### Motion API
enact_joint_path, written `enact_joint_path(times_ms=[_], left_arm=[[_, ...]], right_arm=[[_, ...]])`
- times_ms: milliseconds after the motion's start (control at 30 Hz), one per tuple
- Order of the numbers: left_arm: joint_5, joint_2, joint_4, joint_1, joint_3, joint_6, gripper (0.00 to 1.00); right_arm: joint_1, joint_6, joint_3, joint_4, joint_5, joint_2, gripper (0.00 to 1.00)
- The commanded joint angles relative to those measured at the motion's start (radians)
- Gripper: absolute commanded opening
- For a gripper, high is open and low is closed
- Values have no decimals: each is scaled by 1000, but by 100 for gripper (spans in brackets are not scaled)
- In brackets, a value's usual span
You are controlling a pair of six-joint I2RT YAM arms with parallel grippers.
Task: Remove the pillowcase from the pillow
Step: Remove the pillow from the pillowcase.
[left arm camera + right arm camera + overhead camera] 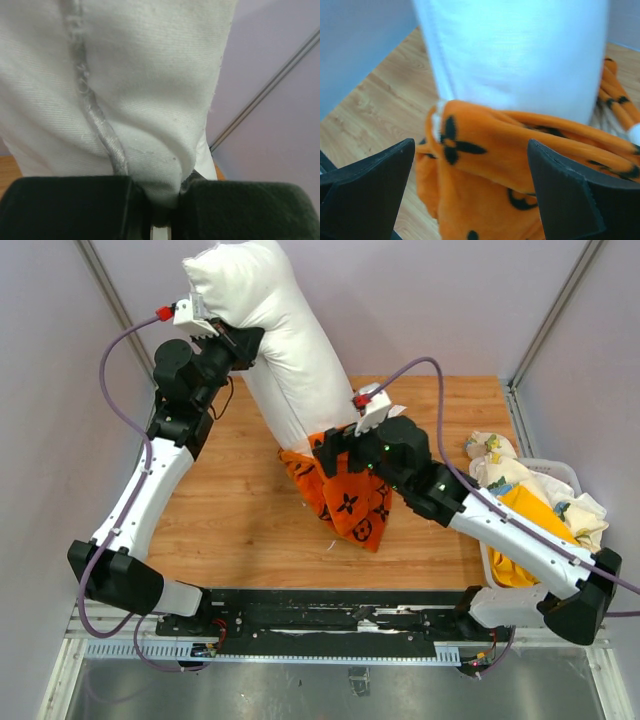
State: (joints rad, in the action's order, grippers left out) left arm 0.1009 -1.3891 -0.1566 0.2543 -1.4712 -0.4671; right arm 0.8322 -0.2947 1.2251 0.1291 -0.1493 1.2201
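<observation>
- Top external view: the plump white rectangular pillow (275, 340) stands tall and tilted, its long axis rising from the wooden surface (230, 510). The bright orange soft pillowcase with black motifs (350, 505) is bunched around its bottom end, directly ahead of the right hand (332, 455), which is the nearer one.
- Left wrist view: the left hand (162, 200) is clenched on the pillow's upper corner, a woven cotton with a piped seam.
- Right wrist view: the right hand is spread wide, grasping nothing. Plush orange folds lie just beyond, between its tips.
</observation>
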Motion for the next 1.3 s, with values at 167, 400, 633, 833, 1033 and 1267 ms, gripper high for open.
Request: enact_joint_path(times_ms=[167, 400, 633, 833, 1033, 1267], left_arm=[[-43, 71, -158, 16, -32, 41, 0], [-52, 84, -153, 16, -30, 55, 0], [-109, 104, -132, 16, -35, 113, 0], [-272, 137, -91, 3, -64, 237, 0], [-391, 176, -55, -4, -82, 342, 0], [-388, 210, -37, -7, -96, 366, 0]], right_arm=[[240, 152, 115, 21, -324, 170, 89], [296, 215, 133, 109, -557, 288, 84], [298, 154, 29, 221, -593, 218, 22], [297, 23, -189, 286, -486, 16, 1], [295, -139, -333, 374, -380, -54, 1], [295, -175, -342, 424, -388, -74, 1]])
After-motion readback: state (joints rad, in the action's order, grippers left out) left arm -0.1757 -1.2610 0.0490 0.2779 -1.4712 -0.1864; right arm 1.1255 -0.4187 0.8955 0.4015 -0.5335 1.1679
